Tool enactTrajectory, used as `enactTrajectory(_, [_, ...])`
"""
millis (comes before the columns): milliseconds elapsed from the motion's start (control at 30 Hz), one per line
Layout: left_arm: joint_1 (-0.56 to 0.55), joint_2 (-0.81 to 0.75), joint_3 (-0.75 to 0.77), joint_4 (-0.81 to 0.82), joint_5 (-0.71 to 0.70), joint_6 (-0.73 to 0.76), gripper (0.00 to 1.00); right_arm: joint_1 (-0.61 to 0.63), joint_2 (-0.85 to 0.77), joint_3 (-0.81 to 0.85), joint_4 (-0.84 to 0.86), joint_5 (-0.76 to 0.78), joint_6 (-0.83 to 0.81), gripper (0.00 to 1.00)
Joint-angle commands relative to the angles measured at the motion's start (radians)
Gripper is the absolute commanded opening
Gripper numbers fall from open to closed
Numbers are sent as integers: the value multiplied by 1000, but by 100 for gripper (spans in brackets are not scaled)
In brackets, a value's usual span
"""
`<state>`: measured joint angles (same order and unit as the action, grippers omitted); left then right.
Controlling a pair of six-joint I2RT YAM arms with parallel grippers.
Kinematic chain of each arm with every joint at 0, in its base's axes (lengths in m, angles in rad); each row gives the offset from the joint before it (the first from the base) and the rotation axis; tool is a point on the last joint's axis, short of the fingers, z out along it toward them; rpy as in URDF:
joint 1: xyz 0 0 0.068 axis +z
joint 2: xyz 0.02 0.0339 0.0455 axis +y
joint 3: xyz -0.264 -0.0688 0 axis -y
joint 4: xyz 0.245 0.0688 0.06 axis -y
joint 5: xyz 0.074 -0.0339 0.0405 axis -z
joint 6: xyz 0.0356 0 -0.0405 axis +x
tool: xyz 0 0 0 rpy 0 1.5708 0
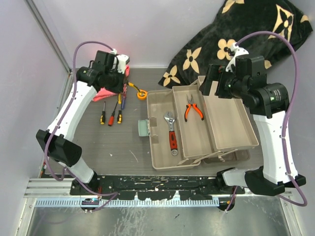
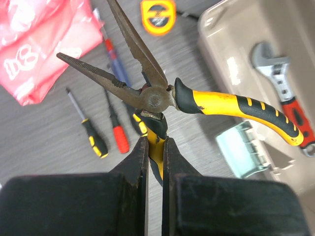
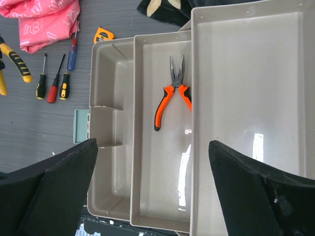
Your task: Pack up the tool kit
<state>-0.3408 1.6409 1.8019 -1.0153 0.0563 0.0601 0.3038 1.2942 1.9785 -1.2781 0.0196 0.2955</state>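
**Operator:** What am I carrying on the left?

**Spotter:** Your left gripper (image 2: 155,142) is clamping tight on one handle of the yellow pliers (image 2: 231,105). The other handle is sticking out sideways toward the toolbox (image 1: 162,162), and the nose is gaping. You're gripping one leg only, so I'd judge the tool is hanging loose at its pivot and taking more width than it would closed.

**Operator:** And my right?

**Spotter:** Your right gripper (image 3: 152,145) is hovering over the trays with its fingers spread wide, carrying nothing.

**Operator:** Where am I finding room?

**Spotter:** The red wrench (image 1: 172,135) is lying in the left compartment and the orange pliers (image 1: 193,110) in the middle tray. The rightmost tray is showing bare floor. The screwdrivers (image 1: 112,115) and tape measure (image 1: 141,94) are waiting on the table beside the pink bag (image 2: 34,44). You're facing the box's left wall and its latch (image 1: 143,128), and that splayed handle is the likeliest part to catch the rim. Your right arm is also crowding the air above the trays.
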Motion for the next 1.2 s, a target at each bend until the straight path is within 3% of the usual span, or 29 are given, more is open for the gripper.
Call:
enactTrajectory(0, [-152,-2,113,9,47,-20,0,-2,16,13,86,-32,-12,100])
enactTrajectory(200, [-410,105,288,-6,25,-70,0,-2,10,20,89,-33,-2,100])
enactTrajectory(367, [-512,223,424,-66,62,-180,0,-2,-21,29,63,-8,9,100])
enactTrajectory(533, [-611,283,441,-60,101,-231,0,-2,-55,30,37,22,21,100])
enactTrajectory(833, [-725,310,283,39,146,-422,0,-2,-82,31,7,37,30,100])
enactTrajectory(1167, [-742,399,324,71,109,-553,0,-2,-104,11,-5,47,23,100])
